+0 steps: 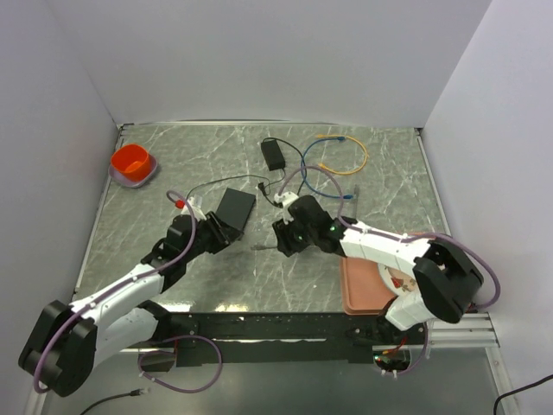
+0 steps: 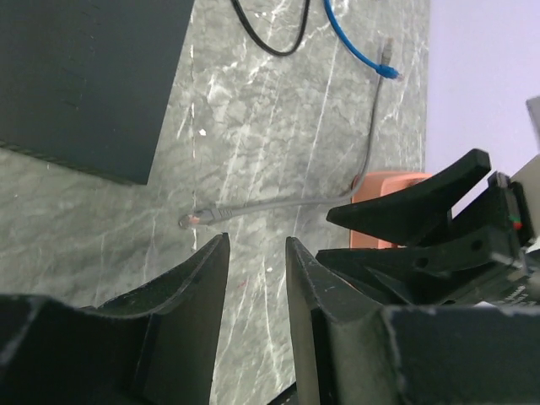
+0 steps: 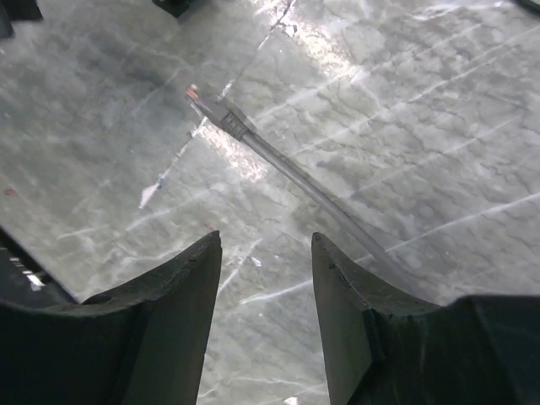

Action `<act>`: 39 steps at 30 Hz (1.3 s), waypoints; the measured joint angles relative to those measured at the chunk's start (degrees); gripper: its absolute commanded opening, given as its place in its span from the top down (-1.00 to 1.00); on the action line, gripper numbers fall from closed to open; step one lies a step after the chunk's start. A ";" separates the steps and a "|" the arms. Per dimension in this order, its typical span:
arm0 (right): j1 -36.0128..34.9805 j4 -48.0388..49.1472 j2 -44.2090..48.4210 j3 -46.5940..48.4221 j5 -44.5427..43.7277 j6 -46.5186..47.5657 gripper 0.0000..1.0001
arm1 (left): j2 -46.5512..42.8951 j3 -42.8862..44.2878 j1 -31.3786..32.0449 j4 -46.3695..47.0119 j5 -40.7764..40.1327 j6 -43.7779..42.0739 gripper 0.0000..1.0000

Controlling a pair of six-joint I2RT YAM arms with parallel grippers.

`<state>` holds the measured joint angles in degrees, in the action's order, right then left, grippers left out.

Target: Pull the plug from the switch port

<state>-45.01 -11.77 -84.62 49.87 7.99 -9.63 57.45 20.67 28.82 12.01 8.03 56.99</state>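
Note:
The flat black switch box (image 1: 235,210) lies on the marble table; it also shows in the left wrist view (image 2: 84,76). The grey cable's plug (image 1: 257,248) lies loose on the table, apart from the box, between both grippers. It shows in the left wrist view (image 2: 198,218) and the right wrist view (image 3: 211,103). My left gripper (image 1: 220,233) sits at the box's near edge, open and empty (image 2: 256,245). My right gripper (image 1: 278,240) is open and empty (image 3: 266,245) just right of the plug, and the grey cable (image 3: 287,169) runs past its right finger. The port itself is not visible.
A small black adapter brick (image 1: 274,154) with a thin lead lies at the back. Blue and yellow cables (image 1: 341,156) loop at the back right. An orange bowl (image 1: 132,164) stands at the back left. A pink tray (image 1: 359,290) with a plate is at the near right.

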 measured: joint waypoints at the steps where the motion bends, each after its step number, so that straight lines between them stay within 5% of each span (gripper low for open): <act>1: -0.55 1.44 1.16 -1.77 -1.07 0.50 -0.08 | -0.85 -0.57 0.13 0.13 -0.13 -0.17 0.21; 10: -4.11 8.37 -3.72 -5.75 -15.30 5.84 -0.06 | -4.07 -2.67 0.44 -0.79 -1.20 -0.39 0.21; 18: -4.26 11.89 -12.41 -1.01 -19.17 8.00 0.04 | -6.36 -2.69 0.55 -2.51 -1.49 -0.63 0.20; 22: -4.37 12.41 -13.97 0.26 -19.23 8.20 0.90 | -6.54 -2.75 0.63 -2.64 -1.68 -0.66 0.21; 23: -4.50 12.31 -14.53 0.90 -19.26 8.22 0.98 | -6.38 -2.80 0.63 -2.67 -1.68 -0.63 0.21; 33: -6.73 3.96 -10.80 2.80 -26.14 8.04 1.00 | -4.57 -3.74 0.66 -2.67 -1.68 -0.33 0.21; 39: -7.17 -4.22 -1.51 16.20 -36.00 11.15 1.00 | -4.57 -3.74 0.66 -2.60 -1.84 -0.33 0.22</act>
<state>-52.18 -15.99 -86.13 66.06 -28.01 1.52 52.88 16.93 29.47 9.41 6.20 56.66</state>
